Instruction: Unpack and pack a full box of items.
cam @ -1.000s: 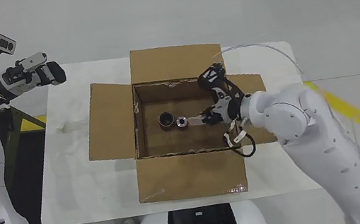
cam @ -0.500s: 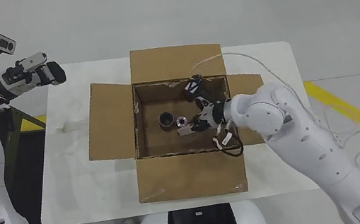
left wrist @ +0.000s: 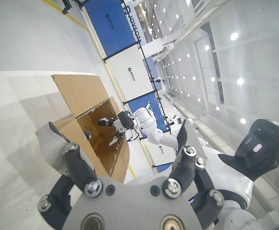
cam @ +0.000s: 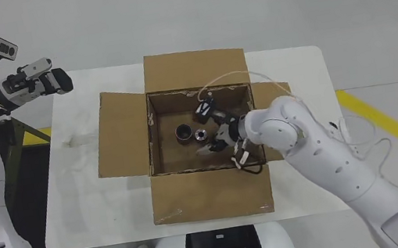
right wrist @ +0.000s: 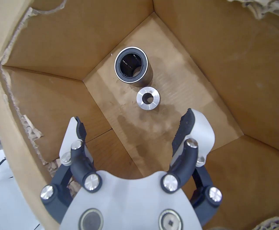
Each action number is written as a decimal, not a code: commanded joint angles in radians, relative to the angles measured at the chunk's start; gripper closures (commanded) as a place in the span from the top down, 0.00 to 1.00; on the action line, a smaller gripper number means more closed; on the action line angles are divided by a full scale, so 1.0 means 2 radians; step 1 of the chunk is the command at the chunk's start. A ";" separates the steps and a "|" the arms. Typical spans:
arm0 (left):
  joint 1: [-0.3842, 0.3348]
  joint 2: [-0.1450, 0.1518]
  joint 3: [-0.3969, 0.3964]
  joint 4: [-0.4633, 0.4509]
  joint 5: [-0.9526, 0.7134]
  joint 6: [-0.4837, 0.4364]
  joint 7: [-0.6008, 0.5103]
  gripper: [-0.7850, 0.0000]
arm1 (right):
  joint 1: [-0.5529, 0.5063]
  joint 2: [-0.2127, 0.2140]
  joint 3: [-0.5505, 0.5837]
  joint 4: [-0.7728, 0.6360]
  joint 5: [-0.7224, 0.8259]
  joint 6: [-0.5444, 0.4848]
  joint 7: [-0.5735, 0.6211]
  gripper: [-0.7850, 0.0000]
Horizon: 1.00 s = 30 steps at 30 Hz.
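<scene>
Tho near, bushing beyond end effector

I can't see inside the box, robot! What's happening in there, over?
Right gripper open, down in the box, just short of the small metal ring. Left gripper open, off by the table corner. Bigger sleeve crowds the ring.

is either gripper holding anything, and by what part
Nothing is held. The right gripper is open in the box, clear of the sleeve and the bushing; the left gripper is open, away from the box.
</scene>
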State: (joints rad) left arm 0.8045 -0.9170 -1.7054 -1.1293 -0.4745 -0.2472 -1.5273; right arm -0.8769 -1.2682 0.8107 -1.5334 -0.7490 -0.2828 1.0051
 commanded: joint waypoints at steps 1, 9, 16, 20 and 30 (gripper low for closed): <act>0.000 0.000 0.000 0.000 0.000 0.000 0.000 1.00 | 0.005 -0.003 -0.009 0.012 -0.003 -0.004 -0.008 1.00; 0.000 0.000 0.000 0.000 0.000 0.000 0.000 1.00 | 0.025 -0.015 -0.040 0.059 -0.011 -0.017 -0.038 1.00; 0.000 0.000 0.000 0.000 0.000 0.000 0.000 1.00 | 0.042 -0.025 -0.055 0.094 -0.009 -0.018 -0.054 1.00; 0.000 0.000 0.000 0.000 0.000 0.000 0.000 1.00 | 0.049 -0.031 -0.062 0.108 -0.009 -0.018 -0.060 1.00; 0.000 0.000 0.000 0.000 0.000 0.000 0.000 1.00 | 0.064 -0.045 -0.084 0.142 -0.013 -0.012 -0.072 1.00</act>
State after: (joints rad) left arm 0.8045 -0.9170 -1.7054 -1.1293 -0.4745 -0.2472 -1.5273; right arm -0.7513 -1.3565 0.6475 -1.2559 -0.7727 -0.3081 0.8629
